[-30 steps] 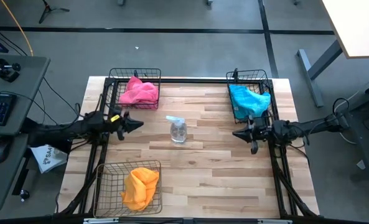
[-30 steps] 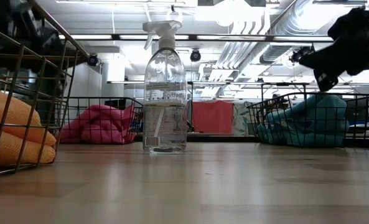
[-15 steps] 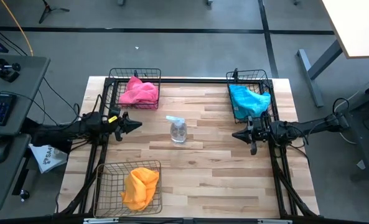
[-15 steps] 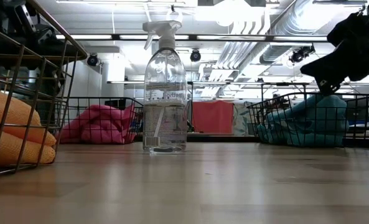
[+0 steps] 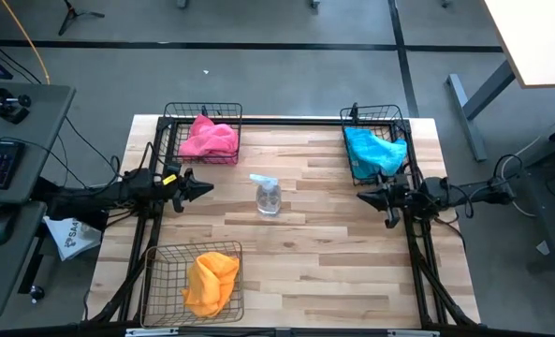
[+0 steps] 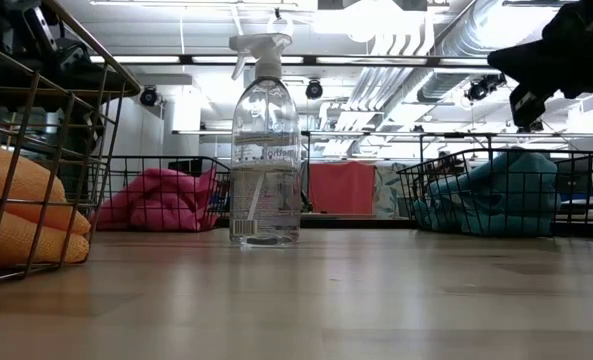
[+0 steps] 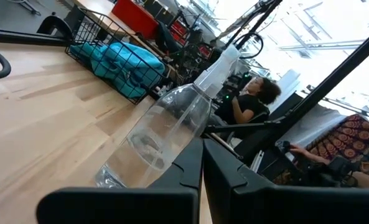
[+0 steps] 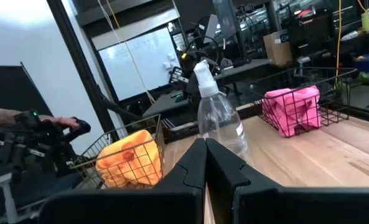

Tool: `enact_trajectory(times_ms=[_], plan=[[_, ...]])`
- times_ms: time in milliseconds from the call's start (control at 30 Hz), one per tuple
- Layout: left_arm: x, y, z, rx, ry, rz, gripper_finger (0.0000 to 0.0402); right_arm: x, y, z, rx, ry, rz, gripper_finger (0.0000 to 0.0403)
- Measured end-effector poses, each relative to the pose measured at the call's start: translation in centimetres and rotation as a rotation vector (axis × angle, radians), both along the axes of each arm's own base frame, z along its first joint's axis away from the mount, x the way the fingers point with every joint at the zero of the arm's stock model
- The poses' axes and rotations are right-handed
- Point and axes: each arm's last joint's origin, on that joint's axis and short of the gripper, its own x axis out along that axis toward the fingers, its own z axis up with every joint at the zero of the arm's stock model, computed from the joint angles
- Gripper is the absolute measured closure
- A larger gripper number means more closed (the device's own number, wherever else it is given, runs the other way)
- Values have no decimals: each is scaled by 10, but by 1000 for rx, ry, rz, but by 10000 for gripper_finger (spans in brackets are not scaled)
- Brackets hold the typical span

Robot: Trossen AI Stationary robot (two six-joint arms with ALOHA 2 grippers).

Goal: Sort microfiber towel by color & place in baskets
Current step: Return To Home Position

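Note:
A pink towel (image 5: 208, 139) lies in the far-left basket (image 5: 171, 122), a teal-blue towel (image 5: 373, 150) in the far-right basket (image 5: 398, 117), and an orange towel (image 5: 210, 282) in the near-left basket (image 5: 161, 281). My left gripper (image 5: 210, 187) is shut and empty over the table's left part, pointing at the spray bottle (image 5: 268, 195). My right gripper (image 5: 359, 197) is shut and empty near the right edge, just in front of the teal basket.
A clear spray bottle (image 6: 265, 150) stands upright at the table's middle, between the two grippers. Black frame rails (image 5: 417, 253) run along the left and right edges. Bare wood (image 5: 324, 262) lies near and right of the bottle. People sit in the room beyond the table.
My right gripper has drawn back a little toward the table's right edge and risen slightly; it stays shut. The left arm has hardly moved. The towels and the bottle have not moved.

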Motion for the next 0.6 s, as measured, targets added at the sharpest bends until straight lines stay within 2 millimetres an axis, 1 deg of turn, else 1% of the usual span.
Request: enact_trajectory(times_ms=[600], plan=[[0, 0, 0, 0, 0, 0, 401, 1, 0, -4, -7, 41, 2, 402]])
